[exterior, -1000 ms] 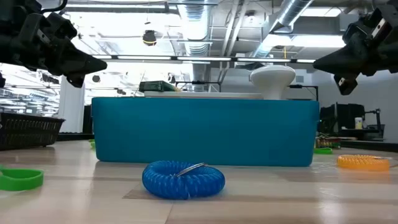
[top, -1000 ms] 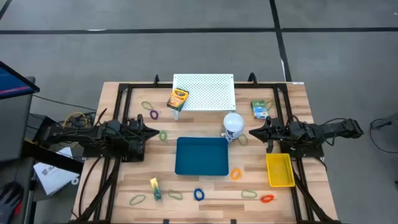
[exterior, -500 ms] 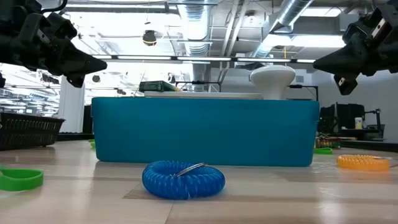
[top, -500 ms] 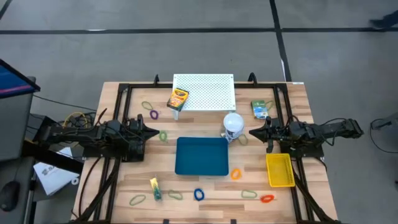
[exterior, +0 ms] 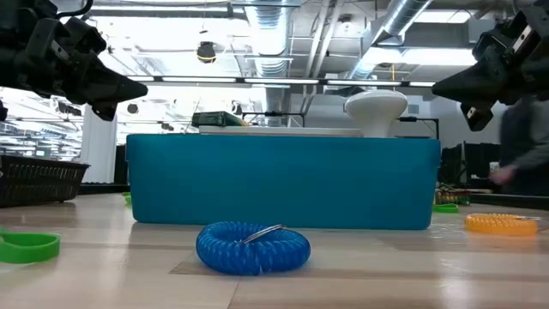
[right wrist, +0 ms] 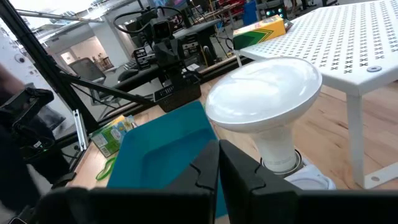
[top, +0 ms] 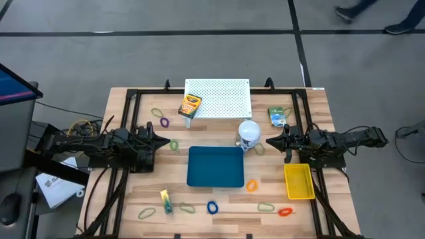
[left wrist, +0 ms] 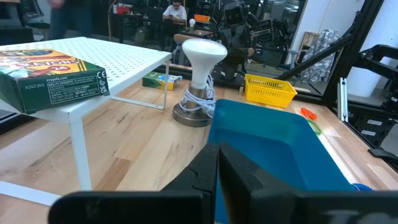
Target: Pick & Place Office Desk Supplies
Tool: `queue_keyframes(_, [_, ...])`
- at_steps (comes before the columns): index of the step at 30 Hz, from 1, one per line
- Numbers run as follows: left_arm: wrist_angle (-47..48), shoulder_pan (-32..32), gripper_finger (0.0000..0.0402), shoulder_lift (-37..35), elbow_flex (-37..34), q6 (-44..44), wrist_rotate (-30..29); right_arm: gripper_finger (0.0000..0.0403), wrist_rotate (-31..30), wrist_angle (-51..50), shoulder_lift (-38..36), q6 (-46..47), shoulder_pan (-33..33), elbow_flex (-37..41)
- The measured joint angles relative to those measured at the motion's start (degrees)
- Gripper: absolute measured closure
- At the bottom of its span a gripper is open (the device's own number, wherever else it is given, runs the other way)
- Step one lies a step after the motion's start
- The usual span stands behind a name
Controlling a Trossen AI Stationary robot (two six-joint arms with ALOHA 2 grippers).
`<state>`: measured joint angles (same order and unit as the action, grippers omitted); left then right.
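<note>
Currently both sets of fingers, left (top: 161, 140) and right (top: 271, 141), are pressed together holding nothing, raised either side of the blue tray (top: 215, 166) as if parked, while loops (top: 212, 207) and the crayon box (top: 189, 105) lie well apart from them on the surface (top: 126, 199).

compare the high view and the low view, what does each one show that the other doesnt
Only the high view shows the yellow basket, the packet at the table's far right, and the red loop.

Only the low view shows the room's ceiling pipes and a dark basket beyond the table.

Both show the teal tray, the blue loop in front of it, the orange loop, the white bulb-shaped lamp, and the left tool and right tool, both shut and empty above the table.
</note>
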<state>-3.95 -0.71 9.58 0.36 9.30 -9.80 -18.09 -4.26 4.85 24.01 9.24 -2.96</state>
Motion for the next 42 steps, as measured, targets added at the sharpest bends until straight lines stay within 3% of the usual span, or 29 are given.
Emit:
queue_keyframes(21, [-2.04, -0.02, 0.0394, 0.38, -0.02, 0.95, -0.28, 0.0392, 0.0, -0.01, -0.01, 0.02, 0.01, 0.02])
queue_keyframes(27, [-8.44, -0.13, 0.0394, 0.66, -0.01, 35.0, 1.7, 0.0392, 0.0, 0.01, -0.01, 0.01, 0.01, 0.02])
queue_keyframes(29, [-10.3, -0.13, 0.0394, 0.67, -0.02, 42.21, 1.67, 0.0392, 0.0, 0.01, 0.01, 0.02, 0.0, 0.02])
queue_keyframes(34, [-15.93, -0.13, 0.0394, 0.64, -0.02, 49.54, 2.05, 0.0392, 0.0, 0.0, 0.0, 0.02, 0.0, 0.02])
queue_keyframes(42, [-16.75, -0.22, 0.0394, 1.17, -0.02, 60.26, 4.44, 0.0392, 0.0, 0.0, 0.0, 0.0, 0.01, 0.01])
